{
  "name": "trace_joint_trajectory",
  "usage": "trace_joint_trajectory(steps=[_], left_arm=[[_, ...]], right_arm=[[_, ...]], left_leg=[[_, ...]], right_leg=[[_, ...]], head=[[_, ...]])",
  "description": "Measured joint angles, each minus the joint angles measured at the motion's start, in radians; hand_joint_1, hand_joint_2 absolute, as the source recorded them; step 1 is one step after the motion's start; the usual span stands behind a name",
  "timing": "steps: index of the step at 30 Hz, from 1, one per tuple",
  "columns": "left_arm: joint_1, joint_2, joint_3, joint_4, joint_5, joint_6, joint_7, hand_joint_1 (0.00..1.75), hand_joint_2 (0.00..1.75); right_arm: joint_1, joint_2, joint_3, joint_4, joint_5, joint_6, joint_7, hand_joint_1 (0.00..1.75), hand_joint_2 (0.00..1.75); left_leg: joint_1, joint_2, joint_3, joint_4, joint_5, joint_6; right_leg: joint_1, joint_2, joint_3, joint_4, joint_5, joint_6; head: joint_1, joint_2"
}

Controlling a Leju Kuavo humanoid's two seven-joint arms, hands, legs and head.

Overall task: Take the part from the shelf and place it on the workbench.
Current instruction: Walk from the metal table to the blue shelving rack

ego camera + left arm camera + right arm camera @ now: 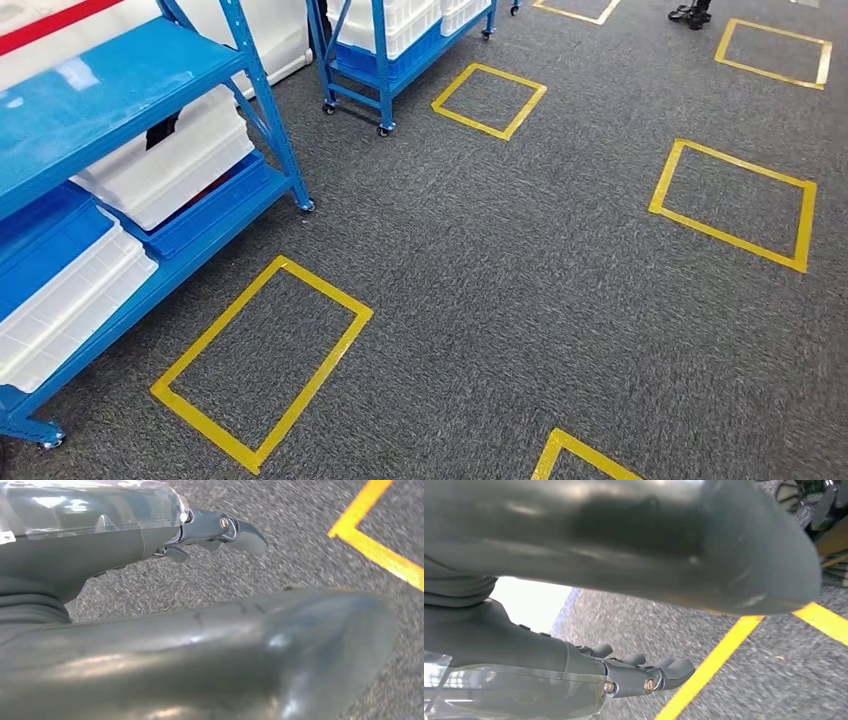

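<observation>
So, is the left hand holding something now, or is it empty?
Empty. In the left wrist view the left hand has its fingers stretched out over bare grey carpet, nothing between them.

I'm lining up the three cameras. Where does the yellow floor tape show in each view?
Head view: yellow floor tape squares on grey carpet, the nearest beside the blue shelf.
Left wrist view: a tape corner beyond the left robot hand.
Right wrist view: tape lines beside the right robot hand.
Shared landmark: the carpet.

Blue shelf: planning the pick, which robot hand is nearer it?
Left, probably: the blue shelf stands on the robot's left; left robot hand and right robot hand both hang over carpet.
</observation>
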Motion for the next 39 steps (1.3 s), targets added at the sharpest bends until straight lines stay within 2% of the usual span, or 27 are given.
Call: trace_joint_trajectory(steps=[1, 3, 4, 6, 8, 10, 12, 14, 15, 16, 17, 19, 20, 21, 22, 23, 24, 26, 28, 29, 30, 31, 32, 34, 36, 37, 39], left_arm=[[0.001, 0.002, 0.001, 0.0, 0.0, 0.0, -0.002, 0.0, 0.0], [0.004, 0.005, 0.003, 0.0, 0.0, 0.002, -0.008, 0.0, 0.0], [0.003, 0.005, 0.003, 0.0, -0.001, 0.002, -0.01, 0.0, 0.0], [0.002, 0.005, 0.003, 0.001, -0.001, 0.003, -0.014, 0.0, 0.0], [0.003, 0.007, 0.003, 0.001, -0.001, 0.003, -0.015, 0.0, 0.0], [0.004, 0.008, 0.004, 0.001, -0.002, 0.003, -0.015, 0.0, 0.0], [0.003, 0.009, 0.004, 0.001, -0.003, 0.003, -0.014, 0.0, 0.0], [0.001, 0.009, 0.004, 0.001, -0.004, 0.003, -0.013, 0.0, 0.0], [0.0, 0.008, 0.004, 0.001, -0.004, 0.003, -0.012, 0.0, 0.0], [0.001, 0.008, 0.004, 0.001, -0.004, 0.003, -0.011, 0.0, 0.0], [0.001, 0.007, 0.004, 0.001, -0.004, 0.004, -0.01, 0.0, 0.0], [0.002, 0.003, 0.004, 0.002, -0.004, 0.004, -0.006, 0.0, 0.0], [0.002, 0.001, 0.004, 0.003, -0.004, 0.004, -0.005, 0.0, 0.0], [0.002, -0.002, 0.004, 0.003, -0.004, 0.005, -0.004, 0.0, 0.0], [0.002, -0.004, 0.004, 0.004, -0.004, 0.005, -0.002, 0.0, 0.0], [0.004, -0.005, 0.004, 0.004, -0.005, 0.006, -0.001, 0.0, 0.0], [0.005, -0.005, 0.004, 0.004, -0.005, 0.007, -0.001, 0.0, 0.0], [0.006, -0.005, 0.004, 0.004, -0.005, 0.009, 0.001, 0.0, 0.0], [0.002, -0.004, 0.004, 0.004, -0.005, 0.01, 0.002, 0.0, 0.0], [0.0, -0.003, 0.004, 0.004, -0.005, 0.011, 0.002, 0.0, 0.0], [0.0, -0.002, 0.004, 0.004, -0.005, 0.012, 0.003, 0.0, 0.0], [0.001, -0.002, 0.004, 0.004, -0.005, 0.012, 0.003, 0.0, 0.0], [0.003, -0.001, 0.004, 0.004, -0.005, 0.013, 0.003, 0.0, 0.0], [0.004, 0.0, 0.004, 0.004, -0.005, 0.014, 0.004, 0.0, 0.0], [0.002, 0.0, 0.004, 0.004, -0.005, 0.015, 0.005, 0.0, 0.0], [0.002, 0.0, 0.004, 0.004, -0.005, 0.016, 0.006, 0.0, 0.0], [0.003, 0.0, 0.004, 0.005, -0.005, 0.018, 0.007, 0.0, 0.0]], right_arm=[[-0.001, 0.0, 0.0, 0.0, 0.001, 0.0, 0.002, 0.0, 0.0], [-0.004, 0.0, 0.0, 0.0, 0.002, 0.001, 0.006, 0.0, 0.0], [-0.004, -0.002, 0.001, 0.0, 0.003, 0.001, 0.007, 0.0, 0.0], [-0.006, -0.006, 0.001, 0.001, 0.005, 0.0, 0.011, 0.0, 0.0], [-0.01, -0.007, 0.001, 0.001, 0.006, -0.001, 0.015, 0.0, 0.0], [-0.015, -0.005, 0.001, 0.001, 0.006, -0.002, 0.017, 0.0, 0.0], [-0.016, -0.004, 0.001, 0.001, 0.006, -0.003, 0.02, 0.0, 0.0], [-0.014, -0.003, 0.001, 0.001, 0.006, -0.006, 0.024, 0.0, 0.0], [-0.013, -0.003, 0.001, 0.001, 0.006, -0.007, 0.026, 0.0, 0.0], [-0.011, -0.003, 0.001, 0.001, 0.006, -0.009, 0.028, 0.0, 0.0], [-0.01, -0.003, 0.001, 0.001, 0.006, -0.01, 0.029, 0.0, 0.0], [-0.004, -0.005, 0.001, 0.002, 0.006, -0.012, 0.032, 0.0, 0.0], [-0.002, -0.006, 0.001, 0.002, 0.006, -0.013, 0.033, 0.0, 0.0], [-0.001, -0.008, 0.001, 0.003, 0.006, -0.014, 0.034, 0.0, 0.0], [-0.002, -0.009, 0.001, 0.003, 0.007, -0.014, 0.034, 0.0, 0.0], [-0.006, -0.009, 0.001, 0.003, 0.008, -0.015, 0.034, 0.0, 0.0], [-0.01, -0.009, 0.001, 0.003, 0.01, -0.015, 0.035, 0.0, 0.0], [-0.011, -0.008, 0.001, 0.003, 0.013, -0.014, 0.035, 0.0, 0.0], [-0.008, -0.008, 0.001, 0.004, 0.014, -0.012, 0.034, 0.0, 0.0], [-0.007, -0.008, 0.001, 0.004, 0.015, -0.011, 0.034, 0.0, 0.0], [-0.007, -0.008, 0.001, 0.004, 0.015, -0.01, 0.034, 0.0, 0.0], [-0.007, -0.008, 0.001, 0.005, 0.016, -0.009, 0.034, 0.0, 0.0], [-0.008, -0.007, 0.001, 0.005, 0.016, -0.008, 0.034, 0.0, 0.0], [-0.009, -0.006, 0.001, 0.005, 0.017, -0.007, 0.034, 0.0, 0.0], [-0.01, -0.006, 0.001, 0.005, 0.018, -0.007, 0.033, 0.0, 0.0], [-0.011, -0.006, 0.001, 0.005, 0.018, -0.007, 0.033, 0.0, 0.0], [-0.016, -0.005, 0.001, 0.005, 0.019, -0.007, 0.033, 0.0, 0.0]], left_leg=[[0.005, 0.005, 0.003, -0.011, 0.019, -0.007], [0.014, 0.032, 0.064, -0.13, 0.087, -0.021], [0.015, 0.051, 0.097, -0.192, 0.107, -0.023], [0.014, 0.073, 0.132, -0.25, 0.11, -0.01], [0.008, 0.057, 0.138, -0.249, 0.106, 0.012], [0.007, 0.04, 0.146, -0.254, 0.108, 0.023], [0.006, 0.024, 0.153, -0.258, 0.106, 0.032], [0.002, 0.004, 0.157, -0.259, 0.099, 0.04], [-0.001, -0.009, 0.162, -0.259, 0.095, 0.044], [-0.003, -0.022, 0.17, -0.259, 0.089, 0.046], [-0.004, -0.037, 0.18, -0.259, 0.082, 0.047], [-0.004, -0.062, 0.197, -0.26, 0.068, 0.046], [-0.004, -0.074, 0.202, -0.261, 0.062, 0.043], [-0.002, -0.084, 0.202, -0.263, 0.058, 0.04], [0.0, -0.093, 0.202, -0.266, 0.056, 0.035], [0.001, -0.101, 0.204, -0.271, 0.056, 0.031], [0.001, -0.096, 0.207, -0.275, 0.053, 0.027], [-0.004, -0.056, 0.198, -0.247, 0.029, 0.019], [-0.004, -0.011, 0.142, -0.137, -0.023, 0.01], [-0.003, -0.004, 0.104, -0.071, -0.046, 0.006], [-0.002, -0.001, 0.073, -0.024, -0.053, 0.001], [-0.001, 0.002, 0.059, -0.015, -0.039, -0.004], [0.0, 0.007, 0.066, -0.046, -0.004, -0.008], [0.001, 0.033, 0.116, -0.175, 0.076, -0.012], [-0.002, 0.053, 0.147, -0.255, 0.11, 0.001], [-0.005, 0.053, 0.147, -0.26, 0.108, 0.011], [-0.006, 0.036, 0.146, -0.263, 0.113, 0.029]], right_leg=[[-0.004, -0.01, 0.003, 0.002, -0.007, 0.004], [-0.012, -0.03, 0.014, 0.011, -0.027, 0.019], [-0.014, -0.039, 0.021, 0.018, -0.04, 0.028], [-0.013, -0.054, 0.036, 0.026, -0.058, 0.045], [-0.016, -0.065, 0.049, 0.026, -0.062, 0.058], [-0.024, -0.045, 0.047, 0.05, -0.078, 0.067], [-0.026, -0.002, -0.007, 0.148, -0.126, 0.067], [-0.02, 0.019, -0.101, 0.294, -0.164, 0.061], [-0.015, 0.022, -0.14, 0.339, -0.159, 0.056], [-0.009, 0.025, -0.162, 0.344, -0.13, 0.049], [-0.002, 0.031, -0.164, 0.309, -0.083, 0.04], [0.012, 0.065, -0.137, 0.18, 0.023, 0.02], [0.017, 0.083, -0.123, 0.129, 0.054, 0.012], [0.021, 0.095, -0.115, 0.098, 0.066, 0.005], [0.022, 0.099, -0.111, 0.091, 0.061, 0.0], [0.022, 0.09, -0.105, 0.081, 0.058, -0.004], [0.019, 0.079, -0.094, 0.065, 0.053, -0.007], [0.012, 0.056, -0.066, 0.026, 0.048, -0.012], [0.01, 0.033, -0.048, 0.008, 0.042, -0.013], [0.01, 0.021, -0.043, 0.008, 0.038, -0.013], [0.009, 0.01, -0.039, 0.009, 0.032, -0.013], [0.008, -0.001, -0.034, 0.011, 0.027, -0.011], [0.006, -0.011, -0.029, 0.015, 0.021, -0.008], [0.003, -0.029, -0.02, 0.025, 0.007, 0.001], [0.004, -0.042, -0.016, 0.037, -0.004, 0.013], [0.006, -0.047, -0.016, 0.04, -0.006, 0.019], [0.004, -0.055, -0.014, 0.041, -0.009, 0.029]], head=[[0.0, 0.0], [0.0, 0.0], [0.0, 0.0], [0.001, 0.0], [0.002, 0.0], [0.002, 0.0], [0.003, 0.0], [0.002, 0.0], [0.002, 0.0], [0.002, 0.0], [0.002, 0.0], [0.003, 0.0], [0.003, 0.0], [0.003, 0.0], [0.003, 0.0], [0.003, 0.0], [0.003, 0.0], [0.002, 0.0], [0.002, 0.0], [0.002, 0.0], [0.002, 0.0], [0.002, 0.0], [0.002, 0.0], [0.002, 0.0], [0.002, 0.0], [0.002, 0.0], [0.002, 0.0]])
